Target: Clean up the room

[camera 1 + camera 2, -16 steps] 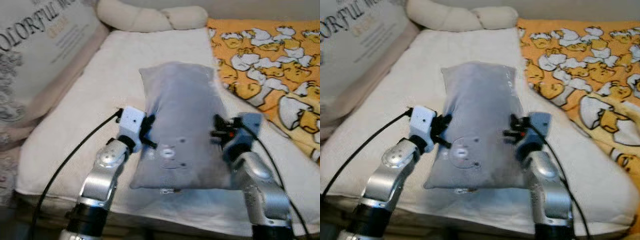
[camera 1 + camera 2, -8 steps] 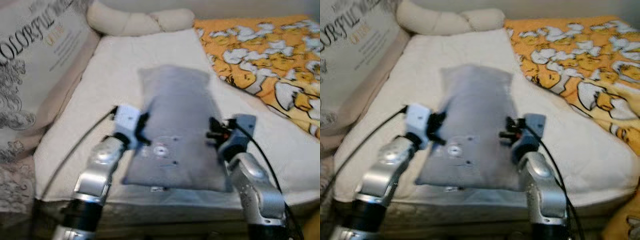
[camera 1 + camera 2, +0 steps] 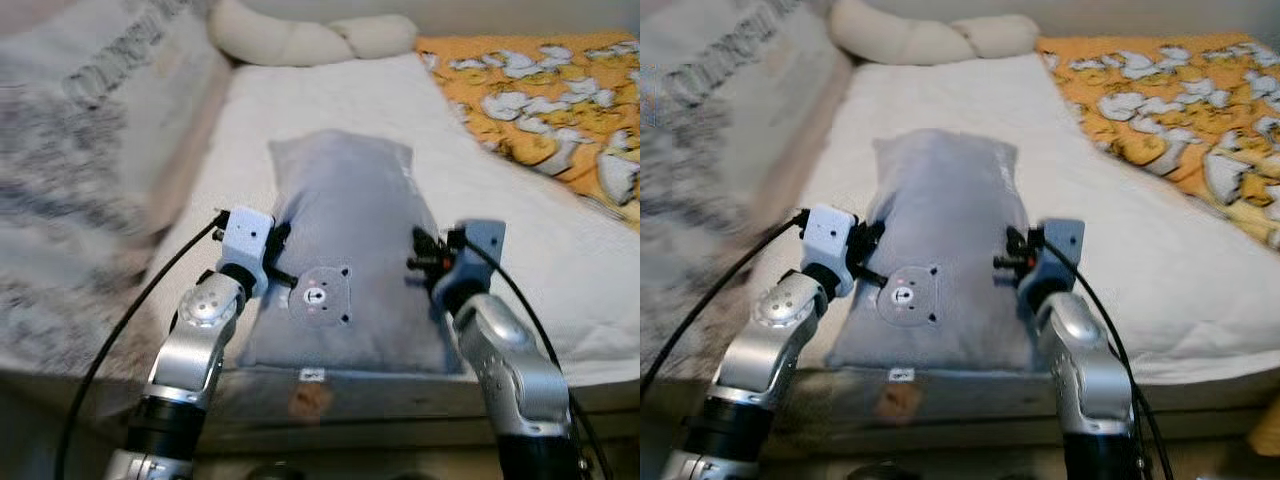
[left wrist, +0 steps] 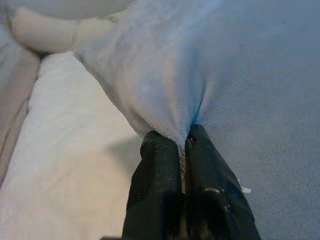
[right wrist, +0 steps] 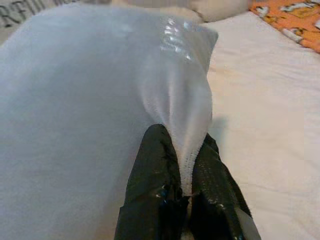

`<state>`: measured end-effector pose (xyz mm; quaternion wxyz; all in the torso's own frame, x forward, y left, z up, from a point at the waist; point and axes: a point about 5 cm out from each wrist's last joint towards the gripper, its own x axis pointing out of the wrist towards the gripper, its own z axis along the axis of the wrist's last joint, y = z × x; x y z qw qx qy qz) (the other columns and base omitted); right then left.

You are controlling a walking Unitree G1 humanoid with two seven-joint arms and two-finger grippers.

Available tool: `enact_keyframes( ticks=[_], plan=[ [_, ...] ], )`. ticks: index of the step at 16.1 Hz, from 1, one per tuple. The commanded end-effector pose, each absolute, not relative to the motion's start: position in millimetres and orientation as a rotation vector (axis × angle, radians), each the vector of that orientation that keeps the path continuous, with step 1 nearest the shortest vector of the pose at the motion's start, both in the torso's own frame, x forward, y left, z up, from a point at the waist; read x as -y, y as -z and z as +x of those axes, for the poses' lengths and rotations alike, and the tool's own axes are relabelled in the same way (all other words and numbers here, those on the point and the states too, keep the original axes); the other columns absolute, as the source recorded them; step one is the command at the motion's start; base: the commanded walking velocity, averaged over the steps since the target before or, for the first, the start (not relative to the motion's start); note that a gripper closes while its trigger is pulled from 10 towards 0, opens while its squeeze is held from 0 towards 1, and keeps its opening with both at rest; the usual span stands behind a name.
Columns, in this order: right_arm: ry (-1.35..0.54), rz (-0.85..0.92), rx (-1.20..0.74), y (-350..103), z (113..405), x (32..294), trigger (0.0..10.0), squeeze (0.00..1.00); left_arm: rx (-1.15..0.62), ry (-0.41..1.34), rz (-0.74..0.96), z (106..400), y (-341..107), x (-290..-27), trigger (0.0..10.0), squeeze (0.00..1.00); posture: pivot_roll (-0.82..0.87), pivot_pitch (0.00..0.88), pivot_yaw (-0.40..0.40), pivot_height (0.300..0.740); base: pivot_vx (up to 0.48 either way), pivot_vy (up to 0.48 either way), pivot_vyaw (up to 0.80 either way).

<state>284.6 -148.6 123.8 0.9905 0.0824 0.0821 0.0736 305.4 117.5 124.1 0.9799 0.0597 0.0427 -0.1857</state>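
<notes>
Since a second ago: the head camera has swung, so the whole scene shifted; the grey pillow (image 3: 345,270) stays pinched between both arms and is still held up, near the bed's front edge.
Left fingers (image 4: 159,165): nipped tight on a fold of the pillow's left side seam.
Right fingers (image 5: 159,160): likewise pinching a fold on the right side.
Pillow position: lengthwise above the white mattress (image 3: 300,110), between the grippers.
Handling: I'd judge it light, soft and floppy; it sags, so holding both sides suits it.
Count: one grey pillow, one cream knotted cushion (image 3: 310,38), one orange duck-print blanket (image 3: 560,90).
</notes>
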Motion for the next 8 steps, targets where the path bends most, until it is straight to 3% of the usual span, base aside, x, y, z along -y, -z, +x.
enact_keyframes(
  ticks=[1,2,8],
  plan=[
    [-0.114,0.164,-0.174,-123.0,284.4,156.3,10.0,0.00,-0.052,0.342,0.139,306.6,-131.4,-122.7,10.0,0.00,0.02,0.000,0.052,0.740,0.000,0.435,0.00],
    [-0.117,0.163,-0.177,-122.4,284.1,155.9,10.0,0.00,-0.052,0.340,0.138,306.2,-130.8,-122.5,10.0,0.00,0.03,0.000,0.043,0.740,0.000,0.439,0.00],
    [-0.117,0.164,-0.197,-118.5,284.7,156.4,10.0,0.00,-0.038,0.296,0.124,302.4,-131.8,-127.5,10.0,0.00,0.04,0.000,0.019,0.740,0.000,0.000,0.00]
  ],
)
